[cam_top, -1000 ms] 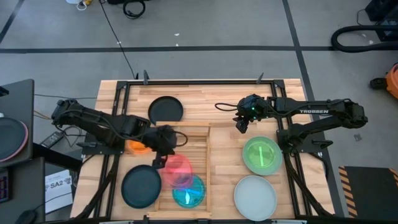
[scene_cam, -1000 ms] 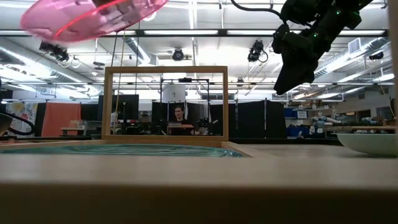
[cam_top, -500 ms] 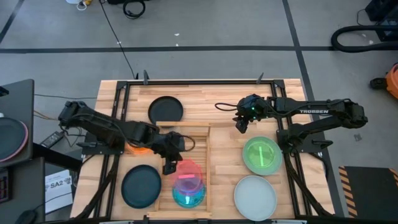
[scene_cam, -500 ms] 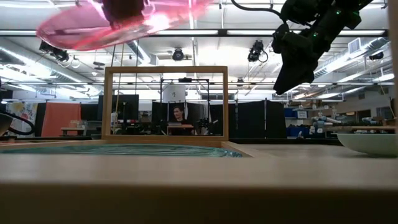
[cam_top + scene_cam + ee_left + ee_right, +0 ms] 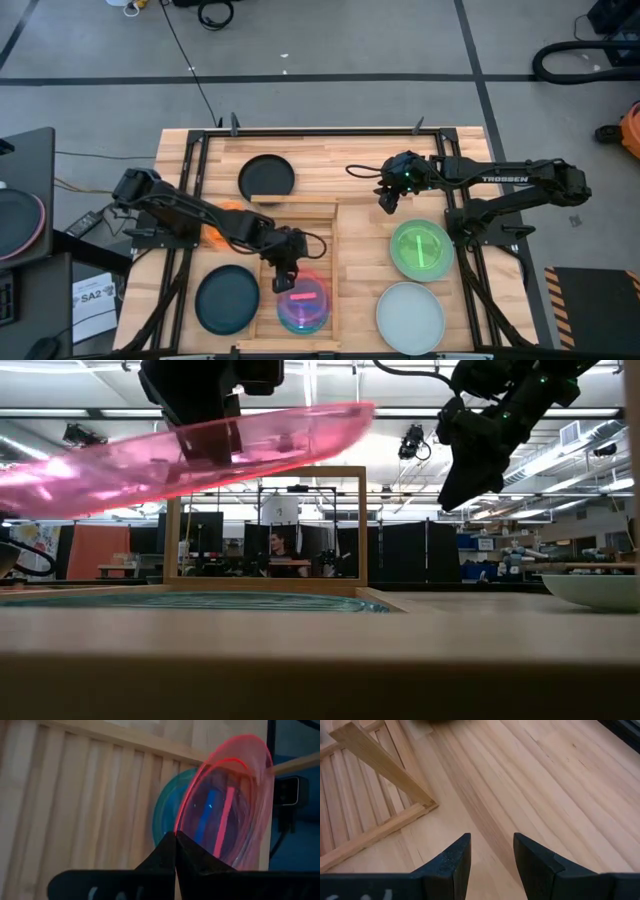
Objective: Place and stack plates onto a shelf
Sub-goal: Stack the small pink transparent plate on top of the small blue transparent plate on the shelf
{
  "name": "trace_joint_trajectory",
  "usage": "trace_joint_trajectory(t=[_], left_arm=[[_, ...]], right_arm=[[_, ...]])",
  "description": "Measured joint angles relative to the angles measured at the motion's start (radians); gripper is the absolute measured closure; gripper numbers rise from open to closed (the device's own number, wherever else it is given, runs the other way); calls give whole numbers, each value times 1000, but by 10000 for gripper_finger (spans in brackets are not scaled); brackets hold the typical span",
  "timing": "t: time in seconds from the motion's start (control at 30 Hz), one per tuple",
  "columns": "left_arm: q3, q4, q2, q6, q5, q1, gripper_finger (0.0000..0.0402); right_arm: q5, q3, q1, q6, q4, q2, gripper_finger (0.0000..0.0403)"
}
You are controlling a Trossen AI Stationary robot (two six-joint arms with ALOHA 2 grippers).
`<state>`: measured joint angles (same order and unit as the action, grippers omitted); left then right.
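Note:
My left gripper [image 5: 284, 277] is shut on a small pink-purple translucent plate [image 5: 304, 298] and hovers over the near end of the slatted wooden shelf tray [image 5: 290, 212]. The blue translucent plate [image 5: 300, 320] lies flat in the tray right below it. In the low view the pink plate [image 5: 180, 460] hangs tilted above the blue plate [image 5: 200, 601]. My right gripper [image 5: 388, 203] is open and waits above bare table right of the tray. The orange plate [image 5: 218, 236] is partly hidden under my left arm. My left gripper pinches the pink plate's rim [image 5: 179, 822] between its two shut fingers, on the plate's far-left side, coming slanting down from above. The plate is lifted clear and tilted, hanging over the blue plate [image 5: 165, 810] without touching it.
A black plate [image 5: 267, 178] sits beyond the tray and a dark teal plate [image 5: 227, 298] left of it. Right of the tray, a green translucent plate on a mint plate [image 5: 421, 248] and a pale plate [image 5: 409, 316]. The tray's far half shows bare slats.
My left gripper has moved toward the table's near edge and down, carrying the pink plate from the tray's middle to above the blue plate. The plate has sunk lower and tipped less steeply. My right arm has kept still.

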<state>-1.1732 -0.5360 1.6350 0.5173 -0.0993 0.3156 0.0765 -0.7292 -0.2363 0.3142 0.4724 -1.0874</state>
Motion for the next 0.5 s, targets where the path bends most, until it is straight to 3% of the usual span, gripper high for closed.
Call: trace_joint_trajectory(t=[0.5], left_arm=[[0, 12, 36, 81, -9, 7, 400]], right_arm=[[0, 0, 0, -2, -23, 0, 250]])
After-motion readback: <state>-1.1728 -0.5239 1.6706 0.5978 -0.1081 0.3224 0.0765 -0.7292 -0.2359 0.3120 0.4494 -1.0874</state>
